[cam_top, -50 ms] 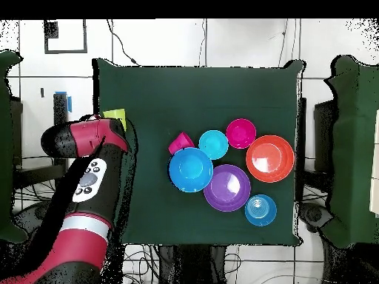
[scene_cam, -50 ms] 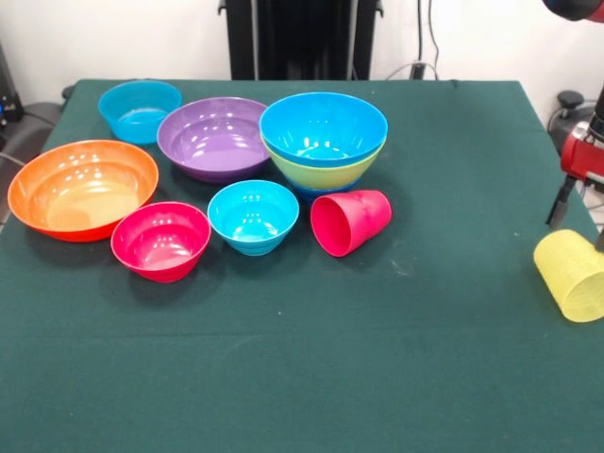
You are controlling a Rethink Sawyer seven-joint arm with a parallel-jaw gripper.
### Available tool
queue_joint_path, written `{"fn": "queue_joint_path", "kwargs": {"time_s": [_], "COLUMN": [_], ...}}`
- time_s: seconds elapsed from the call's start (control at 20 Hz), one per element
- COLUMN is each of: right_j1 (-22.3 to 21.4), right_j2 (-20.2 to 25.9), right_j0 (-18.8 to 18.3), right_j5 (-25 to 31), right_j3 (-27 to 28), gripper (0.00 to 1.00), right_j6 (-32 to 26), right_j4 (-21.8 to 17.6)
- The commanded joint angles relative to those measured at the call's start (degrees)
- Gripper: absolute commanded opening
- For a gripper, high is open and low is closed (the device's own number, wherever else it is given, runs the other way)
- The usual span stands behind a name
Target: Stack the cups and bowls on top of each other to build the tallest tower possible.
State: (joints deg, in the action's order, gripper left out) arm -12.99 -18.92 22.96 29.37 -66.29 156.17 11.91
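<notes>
Bowls and cups sit on a dark green table (scene_cam, -50 ms: 444, 311), most of them grouped toward one side. In the front view, a large orange bowl (scene_cam, -50 ms: 82, 189) lies at the far left of the group. Just in front of it, touching its rim, is a small pink-red bowl (scene_cam, -50 ms: 160, 240), and beside that a small cyan bowl (scene_cam, -50 ms: 253, 216). Behind these stand a light blue bowl (scene_cam, -50 ms: 140, 110) with something clear resting inside it, and a wide purple bowl (scene_cam, -50 ms: 215, 138). To the right of the purple bowl is the tower (scene_cam, -50 ms: 324, 142): a bright blue bowl (scene_cam, -50 ms: 324, 128) nested in a lime green bowl (scene_cam, -50 ms: 326, 171), with a sliver of darker blue showing beneath.

A red-pink cup (scene_cam, -50 ms: 350, 222) lies on its side just in front of the tower, its open mouth facing the camera and to the left.

Well apart from the group, at the right edge of the table, a translucent yellow cup (scene_cam, -50 ms: 572, 274) lies on its side, mouth turned toward the camera and to the right. The red and black gripper (scene_cam, -50 ms: 578, 219) is directly above it; one dark finger (scene_cam, -50 ms: 561, 203) reaches down just beside the cup's base. Whether the jaws pinch the cup cannot be told, since the rest is cut off by the picture's edge. In the overhead view the arm (cam_top, -50 ms: 87, 181) covers most of the yellow cup, leaving only a corner visible.
</notes>
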Motion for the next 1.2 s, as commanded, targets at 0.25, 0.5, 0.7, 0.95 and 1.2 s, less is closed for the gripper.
{"fn": "queue_joint_path", "kwargs": {"time_s": [0.25, 0.5, 0.7, 0.95, 1.2], "right_j1": [4.6, 4.6, 4.4, 3.8, 3.7], "right_j2": [2.7, 2.9, 2.7, 2.9, 2.6], "right_j0": [0.1, -0.1, -0.1, -0.6, -0.7], "right_j5": [-2.0, -2.0, -2.0, -2.6, -2.0], "right_j3": [2.0, 2.2, 1.8, 0.7, 0.9], "gripper": [1.00, 1.00, 1.00, 1.00, 1.00], "right_j6": [6.4, 6.3, 5.7, 4.9, 5.0], "right_j4": [0.4, 1.1, 1.2, 0.8, 1.0]}}
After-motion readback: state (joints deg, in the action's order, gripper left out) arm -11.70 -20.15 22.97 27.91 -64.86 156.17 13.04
